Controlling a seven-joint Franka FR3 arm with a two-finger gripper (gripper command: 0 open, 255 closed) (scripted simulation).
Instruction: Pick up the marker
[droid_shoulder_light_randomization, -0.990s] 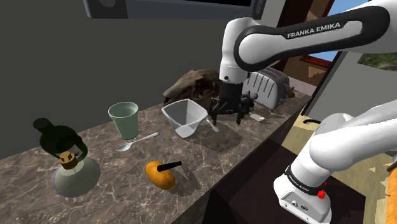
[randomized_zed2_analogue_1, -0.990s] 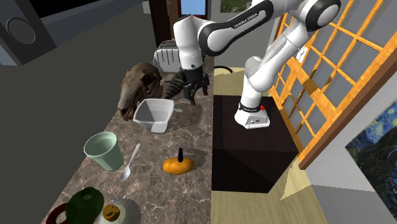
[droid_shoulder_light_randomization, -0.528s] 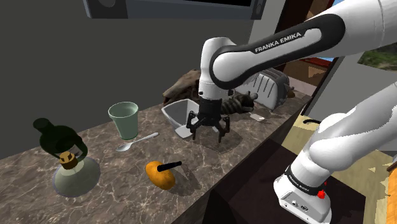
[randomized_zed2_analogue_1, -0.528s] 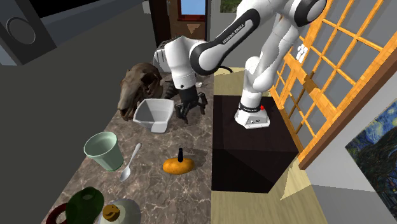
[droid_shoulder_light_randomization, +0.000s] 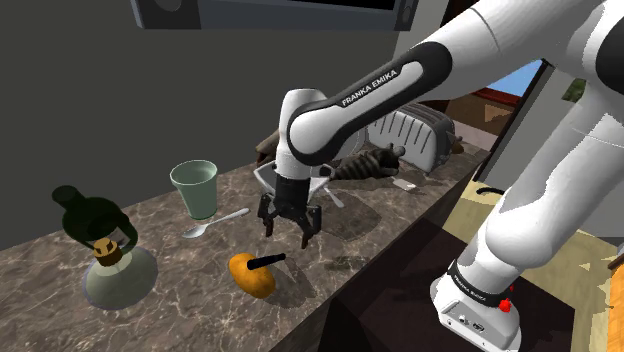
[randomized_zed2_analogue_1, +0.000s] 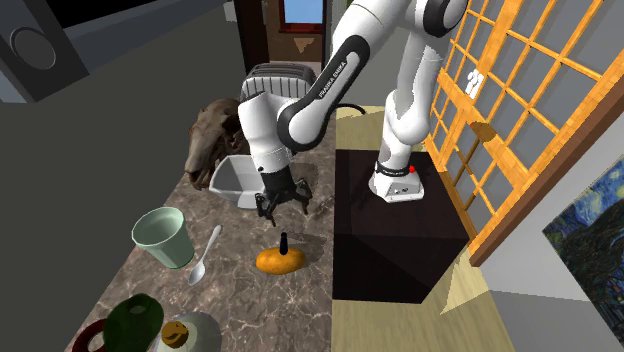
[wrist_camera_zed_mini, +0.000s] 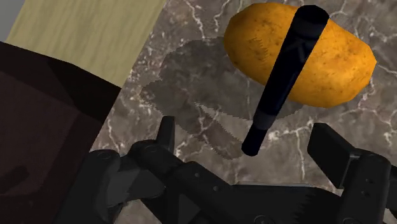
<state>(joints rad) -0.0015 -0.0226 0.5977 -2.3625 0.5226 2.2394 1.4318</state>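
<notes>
Marker (droid_shoulder_light_randomization: 266, 261) is the black stick that rests across an orange, potato-like lump (droid_shoulder_light_randomization: 250, 280) on the marble counter (droid_shoulder_light_randomization: 180, 305), not far from its front edge. In the wrist view its free end sticks out past the lump toward the gripper. The gripper (droid_shoulder_light_randomization: 287, 232) hangs above the counter just beside the lump, with its fingers spread apart and nothing between them. I think you are in the approach step, and the grasp is not yet made. Be careful here: the marker is thin, round and tilted, so if you close across it at a bad angle, it can roll or slip out of the pads. If you come down too low, one finger may push the lump, and then the marker may fall, perhaps over the counter edge.
</notes>
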